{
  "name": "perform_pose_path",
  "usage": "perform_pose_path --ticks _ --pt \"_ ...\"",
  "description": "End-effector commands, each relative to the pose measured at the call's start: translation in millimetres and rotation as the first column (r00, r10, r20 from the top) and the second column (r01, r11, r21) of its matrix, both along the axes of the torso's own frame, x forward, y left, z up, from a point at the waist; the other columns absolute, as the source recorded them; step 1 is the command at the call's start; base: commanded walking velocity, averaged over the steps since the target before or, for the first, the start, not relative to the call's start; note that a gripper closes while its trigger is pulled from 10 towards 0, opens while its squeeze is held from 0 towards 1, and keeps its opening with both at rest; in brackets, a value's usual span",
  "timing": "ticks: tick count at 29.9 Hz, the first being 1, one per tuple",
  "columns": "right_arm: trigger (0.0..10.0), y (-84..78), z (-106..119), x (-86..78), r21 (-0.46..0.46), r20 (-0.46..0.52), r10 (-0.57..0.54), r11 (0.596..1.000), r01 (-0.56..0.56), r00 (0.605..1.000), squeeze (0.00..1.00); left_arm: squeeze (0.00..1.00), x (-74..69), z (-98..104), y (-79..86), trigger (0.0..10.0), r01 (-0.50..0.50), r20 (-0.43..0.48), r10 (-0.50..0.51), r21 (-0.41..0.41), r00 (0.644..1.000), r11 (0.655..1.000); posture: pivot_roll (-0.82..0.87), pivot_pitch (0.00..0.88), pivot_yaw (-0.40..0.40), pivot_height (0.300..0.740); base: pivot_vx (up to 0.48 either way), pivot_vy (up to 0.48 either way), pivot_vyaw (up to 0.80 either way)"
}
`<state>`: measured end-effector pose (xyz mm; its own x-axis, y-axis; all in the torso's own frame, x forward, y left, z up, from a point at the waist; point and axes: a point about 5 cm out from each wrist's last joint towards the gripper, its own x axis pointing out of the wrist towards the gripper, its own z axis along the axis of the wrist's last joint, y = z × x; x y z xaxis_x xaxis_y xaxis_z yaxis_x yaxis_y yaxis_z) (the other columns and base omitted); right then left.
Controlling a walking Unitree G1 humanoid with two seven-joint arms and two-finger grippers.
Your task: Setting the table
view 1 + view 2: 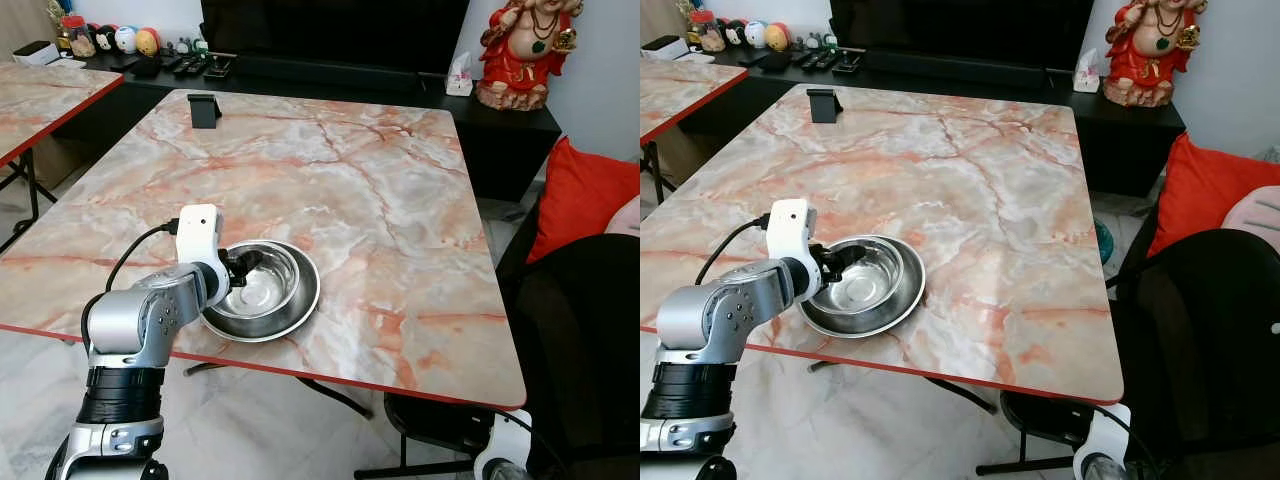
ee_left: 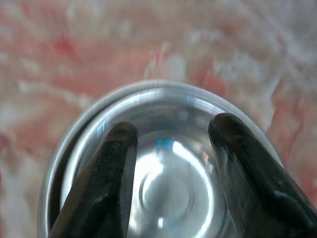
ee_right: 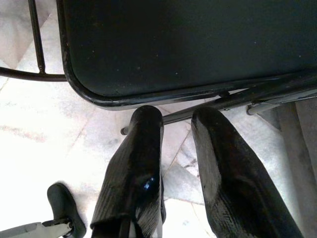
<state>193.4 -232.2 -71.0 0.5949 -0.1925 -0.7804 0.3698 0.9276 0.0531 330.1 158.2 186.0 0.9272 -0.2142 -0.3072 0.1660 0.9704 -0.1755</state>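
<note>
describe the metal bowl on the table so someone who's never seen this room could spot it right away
Start at the big pink-veined marble table with the red edge. Near its front edge, at the robot's left, sits the steel bowl, apparently nested in a second, wider one. It is the only shiny thing on the table, and the left gripper hangs over it, jaws open; the small black stand is at the far end.

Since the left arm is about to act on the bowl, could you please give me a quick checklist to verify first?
1. Left claw over the steel bowl: ok, fingers spread above its inside.
2. Claw closed on the bowl: not ok, open, nothing held.
3. How many bowls: cannot tell; the left wrist view shows a double rim, perhaps two nested.
4. Bowl supported by the marble table: ok, though near the front edge.
5. Table beyond the bowl: ok, bare up to a small black stand at the far edge.
6. Right claw: ok, idle, low beside the black chair.
</note>
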Motion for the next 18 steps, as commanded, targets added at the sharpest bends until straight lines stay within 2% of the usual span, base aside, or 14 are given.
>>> perform_pose_path --ticks 1,2,3,5,6,7,9,14,18 --pt "10.0 -3.5 2.2 2.3 -0.011 0.008 -0.002 1.0 0.002 1.0 0.0 0.0 -0.1 22.9 2.7 10.0 -0.031 0.209 0.024 0.033 0.978 0.999 0.06 0.0 -0.042 0.74 0.0 0.0 0.0" --pt "10.0 -3.7 2.3 2.3 -0.013 0.011 -0.004 1.0 0.004 1.0 0.0 0.0 -0.5 28.0 2.5 10.0 -0.046 0.265 0.029 0.058 0.964 0.997 0.06 0.0 -0.042 0.74 0.0 0.0 0.0" --pt "10.0 -3.7 2.3 2.3 -0.013 0.011 -0.004 1.0 0.004 1.0 0.0 0.0 -0.5 28.0 2.5 10.0 -0.046 0.265 0.029 0.058 0.964 0.997 0.06 0.0 -0.042 0.74 0.0 0.0 0.0" --pt "10.0 -3.6 2.5 2.3 -0.018 0.022 -0.014 1.0 0.015 1.0 0.0 0.0 -4.0 26.5 -1.9 10.0 -0.071 0.379 -0.031 0.251 0.925 0.965 0.06 0.0 -0.039 0.74 0.0 0.0 0.0" --pt "10.0 -3.6 2.5 2.3 -0.018 0.022 -0.014 1.0 0.015 1.0 0.0 0.0 -4.0 26.5 -1.9 10.0 -0.071 0.379 -0.031 0.251 0.925 0.965 0.06 0.0 -0.039 0.74 0.0 0.0 0.0" --pt "10.0 -3.6 2.8 2.5 -0.02 0.03 -0.021 1.0 0.022 0.999 0.0 0.0 -6.9 19.5 -3.9 10.0 -0.082 0.409 -0.06 0.322 0.91 0.943 0.06 0.0 -0.039 0.74 0.0 0.0 0.0" --pt "10.0 -3.6 3.0 2.5 -0.02 0.038 -0.029 0.999 0.03 0.999 0.0 0.0 -11.2 11.9 -5.4 10.0 -0.099 0.442 -0.081 0.37 0.893 0.924 0.05 0.0 -0.039 0.74 0.0 0.0 0.0" --pt "10.0 -4.0 3.1 2.2 -0.027 0.044 -0.039 0.999 0.04 0.998 0.0 0.0 -16.5 2.4 -5.5 10.0 -0.151 0.483 -0.064 0.393 0.873 0.907 0.05 0.0 -0.04 0.74 0.0 0.0 0.0" --pt "10.0 -4.4 3.1 2.0 -0.032 0.042 -0.041 0.999 0.042 0.998 0.0 0.0 -20.7 -7.4 -4.5 10.0 -0.222 0.51 0.012 0.353 0.86 0.909 0.05 0.0 -0.043 0.74 0.0 0.0 0.0"
